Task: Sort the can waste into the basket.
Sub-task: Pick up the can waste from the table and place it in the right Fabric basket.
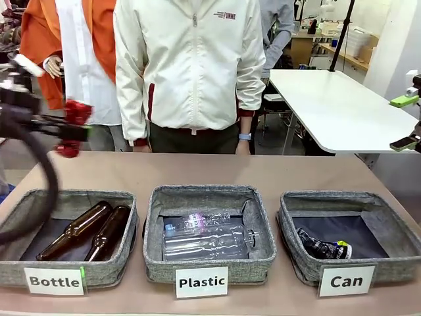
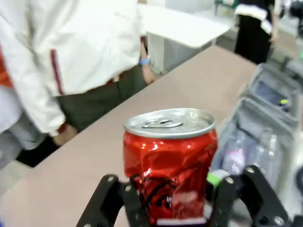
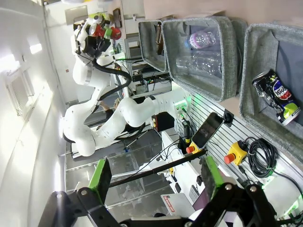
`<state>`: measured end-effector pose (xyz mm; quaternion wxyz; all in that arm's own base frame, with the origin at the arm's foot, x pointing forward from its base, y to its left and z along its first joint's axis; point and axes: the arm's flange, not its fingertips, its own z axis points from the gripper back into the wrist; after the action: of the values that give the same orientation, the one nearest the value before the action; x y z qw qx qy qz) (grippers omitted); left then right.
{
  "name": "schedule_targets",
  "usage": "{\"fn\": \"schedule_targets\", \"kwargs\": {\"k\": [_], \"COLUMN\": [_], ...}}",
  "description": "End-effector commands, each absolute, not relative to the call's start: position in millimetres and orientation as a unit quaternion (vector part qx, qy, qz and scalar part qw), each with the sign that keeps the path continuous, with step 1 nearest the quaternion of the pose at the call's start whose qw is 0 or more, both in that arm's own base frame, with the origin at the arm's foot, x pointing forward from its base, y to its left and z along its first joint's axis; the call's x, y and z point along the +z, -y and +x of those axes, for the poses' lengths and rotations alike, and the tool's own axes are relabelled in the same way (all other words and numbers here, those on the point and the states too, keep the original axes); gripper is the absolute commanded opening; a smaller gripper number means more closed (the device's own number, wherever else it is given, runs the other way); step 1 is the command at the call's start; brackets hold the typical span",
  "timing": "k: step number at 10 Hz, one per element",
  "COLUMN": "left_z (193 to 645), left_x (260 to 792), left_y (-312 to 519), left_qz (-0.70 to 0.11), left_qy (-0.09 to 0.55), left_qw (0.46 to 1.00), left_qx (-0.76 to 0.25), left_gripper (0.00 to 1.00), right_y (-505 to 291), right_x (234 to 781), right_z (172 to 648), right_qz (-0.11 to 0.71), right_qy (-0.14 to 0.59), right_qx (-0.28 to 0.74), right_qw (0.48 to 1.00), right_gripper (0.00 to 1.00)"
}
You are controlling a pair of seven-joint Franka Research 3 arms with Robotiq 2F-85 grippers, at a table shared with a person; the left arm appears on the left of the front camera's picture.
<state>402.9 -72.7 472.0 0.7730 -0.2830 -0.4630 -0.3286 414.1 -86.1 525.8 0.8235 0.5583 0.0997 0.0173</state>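
A crushed red can [image 2: 169,163] with a silver top sits between the fingers of my left gripper [image 2: 173,189], which is shut on it. In the front view that gripper [image 1: 71,129] hangs at the far left above the table, the red can [image 1: 74,118] blurred in it. The dark can [image 1: 322,249] with green-yellow print lies in the "Can" basket [image 1: 299,260] at the right. The right wrist view shows the same dark can [image 3: 277,97] in that basket [image 3: 251,71]. My right gripper [image 3: 154,177] stands open and holds nothing; its green pads [image 1: 404,100] show at the right edge.
The "Bottle" basket [image 1: 105,273] at the left holds two brown glass bottles [image 1: 89,230]. The "Plastic" basket [image 1: 207,266] in the middle holds clear bottles [image 1: 207,240]. A person in a white jacket [image 1: 191,66] stands at the far side. Bare table lies behind the baskets.
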Motion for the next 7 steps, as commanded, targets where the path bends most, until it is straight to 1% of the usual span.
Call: {"fn": "schedule_targets", "kwargs": {"k": [1,2,3,4,5,6,7], "left_z": [434,436,435,425,405,388,376], "left_x": [459,460,462,459,452,445,436], "left_y": [158,201,243,286,332,372,407], "left_qz": [-0.276,-0.289,-0.311,-0.335,-0.359,-0.365,-0.364], "left_qy": [0.473,0.464,0.455,0.414,0.383,0.362,0.347], "left_qw": [0.768,0.751,0.732,0.721,0.694,0.675,0.668], "left_qx": [-0.332,-0.370,-0.400,-0.443,-0.494,-0.530,-0.549], "left_gripper": [0.00,0.00,0.00,0.00,0.00,0.00,0.00], "right_y": [89,86,100,119,142,163,186], "right_x": [526,526,538,543,545,544,545], "right_z": [413,414,399,389,376,360,341], "right_qz": [0.556,0.558,0.554,0.544,0.541,0.540,0.536], "right_qy": [-0.102,-0.100,-0.116,-0.115,-0.110,-0.111,-0.105], "right_qx": [0.028,0.017,0.013,-0.017,-0.041,-0.058,-0.074], "right_qw": [0.824,0.823,0.824,0.831,0.833,0.832,0.834], "right_gripper": [1.00,1.00,1.00,1.00,1.00,1.00,1.00]}}
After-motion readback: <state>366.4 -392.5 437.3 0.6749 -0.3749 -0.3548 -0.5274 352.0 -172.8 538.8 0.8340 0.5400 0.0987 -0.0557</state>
